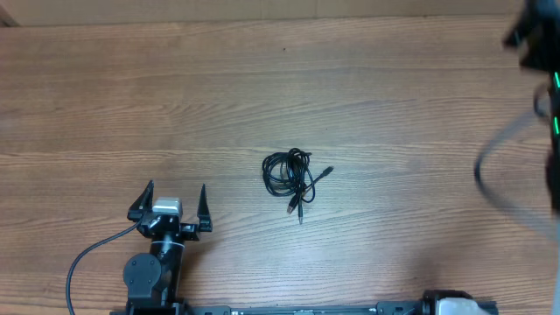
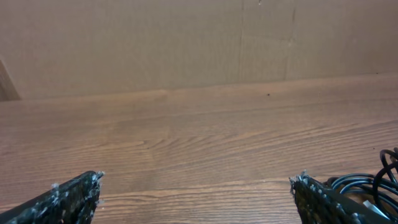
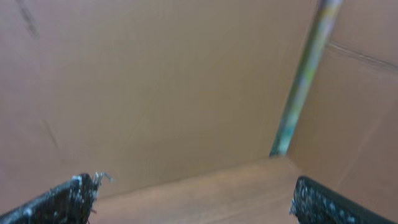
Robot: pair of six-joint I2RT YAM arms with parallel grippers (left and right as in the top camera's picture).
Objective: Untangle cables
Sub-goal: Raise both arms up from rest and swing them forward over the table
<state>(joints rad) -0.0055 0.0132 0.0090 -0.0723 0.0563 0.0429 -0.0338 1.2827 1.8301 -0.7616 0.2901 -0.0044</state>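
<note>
The cables (image 1: 290, 175) lie as one small black coiled bundle on the wooden table, with plug ends trailing to its right and below. My left gripper (image 1: 170, 199) is open and empty, above the table to the left of the bundle. In the left wrist view its fingers (image 2: 196, 186) are spread wide, and part of the cables (image 2: 373, 186) shows behind the right finger. My right gripper (image 3: 196, 193) is open and empty in the right wrist view, facing a cardboard wall. In the overhead view the right arm (image 1: 538, 52) is a blur at the right edge.
Brown cardboard walls (image 2: 186, 43) stand behind the table. A blurred grey wire (image 1: 503, 184) hangs from the right arm at the right. The left arm's black wire (image 1: 87, 254) loops at the front left. A black rail (image 1: 306, 310) runs along the front edge.
</note>
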